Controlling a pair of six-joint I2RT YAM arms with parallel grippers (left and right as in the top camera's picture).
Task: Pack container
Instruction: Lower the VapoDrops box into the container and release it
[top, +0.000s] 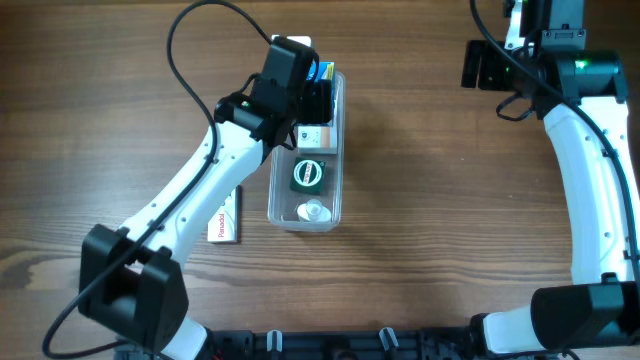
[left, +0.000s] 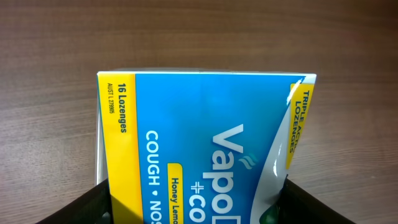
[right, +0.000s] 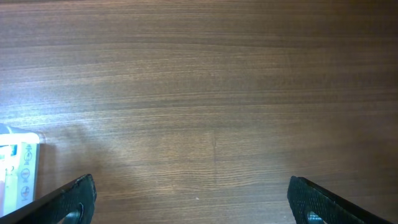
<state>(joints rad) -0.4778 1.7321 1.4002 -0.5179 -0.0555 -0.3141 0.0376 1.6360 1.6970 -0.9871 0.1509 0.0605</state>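
The container (top: 339, 150), a long clear tub, lies in the middle of the table. It holds a square dark green box with a round white logo (top: 308, 174), a white round item (top: 313, 211) and a small white box (top: 316, 135). My left gripper (top: 316, 92) is over the tub's far end, shut on a blue and yellow lozenge box (left: 199, 137). The box fills the left wrist view, with one finger on each side of it. A bit of its blue shows overhead (top: 322, 72). My right gripper (top: 487, 64) is open and empty over bare table at the far right (right: 193, 205).
A flat white medicine box (top: 226, 215) lies on the table left of the tub, partly under my left arm. A white box corner (right: 18, 177) shows at the left edge of the right wrist view. The table is brown wood.
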